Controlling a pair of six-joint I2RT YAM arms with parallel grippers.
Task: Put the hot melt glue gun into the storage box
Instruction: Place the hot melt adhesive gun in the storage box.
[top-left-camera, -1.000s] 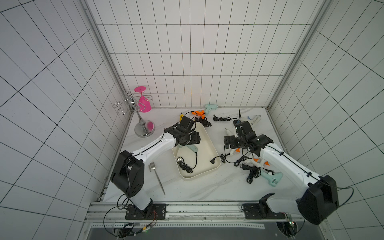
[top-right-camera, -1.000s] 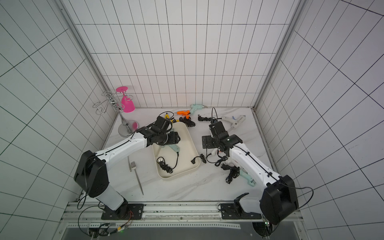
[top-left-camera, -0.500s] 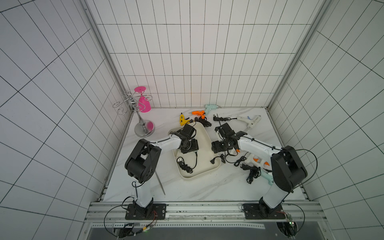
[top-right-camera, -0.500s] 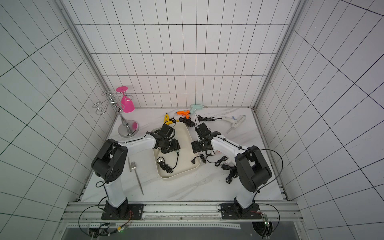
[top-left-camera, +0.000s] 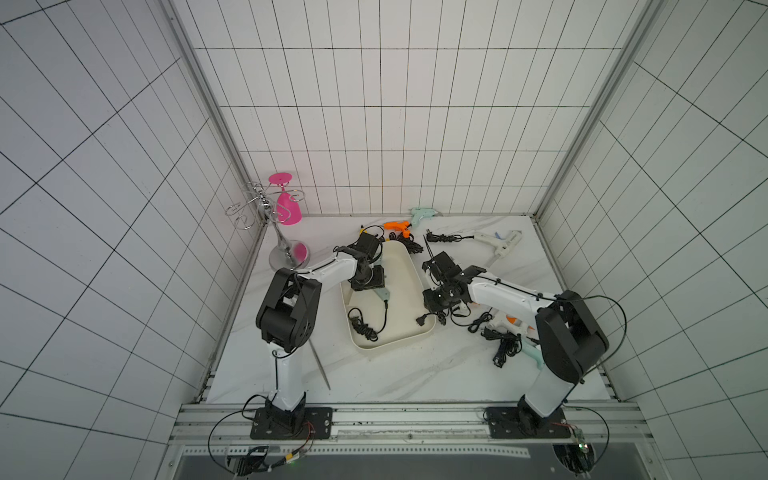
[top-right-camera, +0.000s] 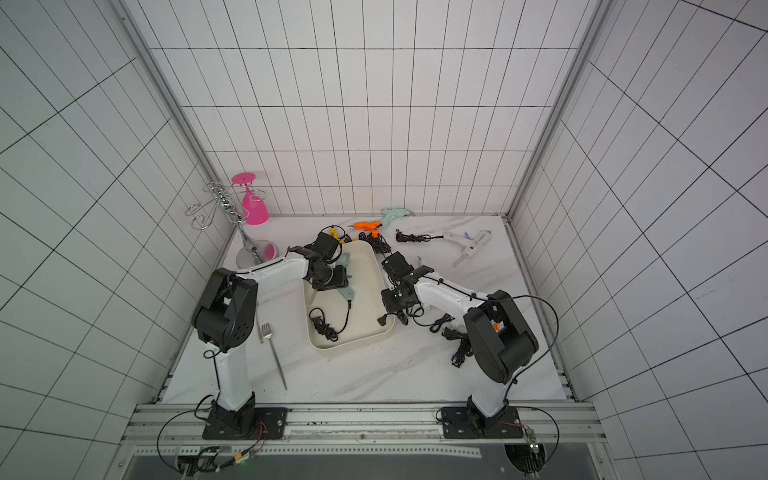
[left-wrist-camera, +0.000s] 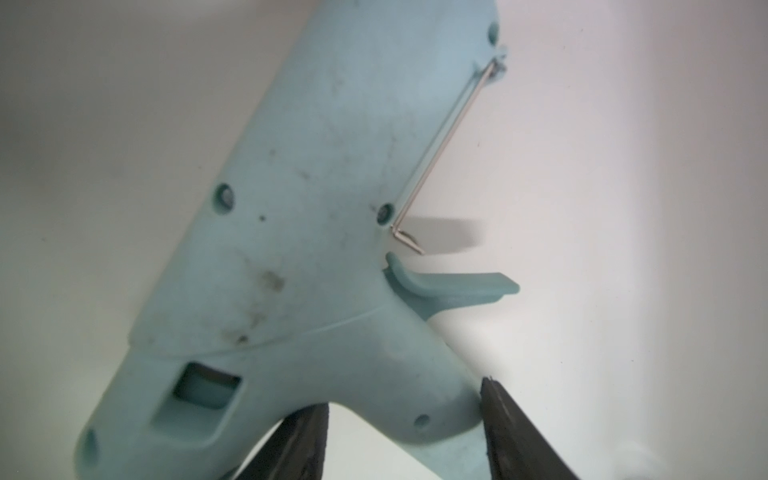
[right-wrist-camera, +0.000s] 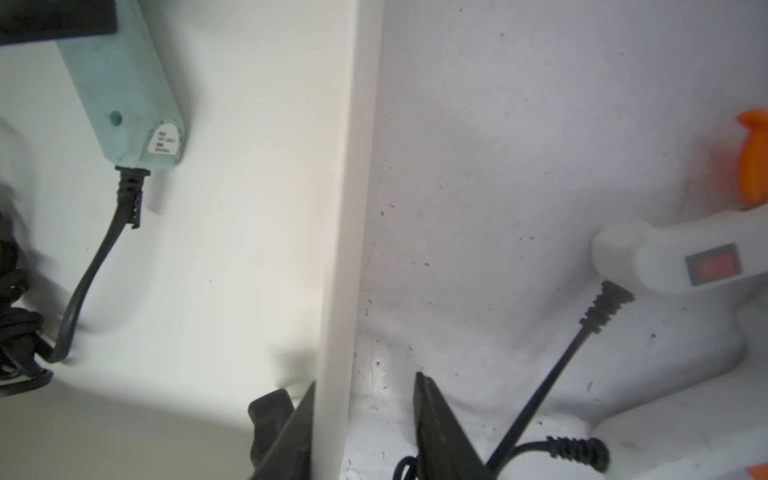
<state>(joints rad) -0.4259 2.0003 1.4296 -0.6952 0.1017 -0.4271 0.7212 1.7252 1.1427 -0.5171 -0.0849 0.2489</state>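
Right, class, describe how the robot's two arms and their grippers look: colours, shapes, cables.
Both the left arm and right arm have smooth white links joined by bulky black joint housings, with thin black cables running along them. Each stands on a black base plate on a metal rail. The left gripper and right gripper have dark, tapered fingers.

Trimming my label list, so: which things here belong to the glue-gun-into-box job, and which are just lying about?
Job: storage box; light blue glue gun in it; outside it, probably waiting: orange glue gun, mint glue gun, plain white glue gun, white glue gun with orange trigger.
Lying about: fork; pink goblet hanging upside down on the chrome glass rack.
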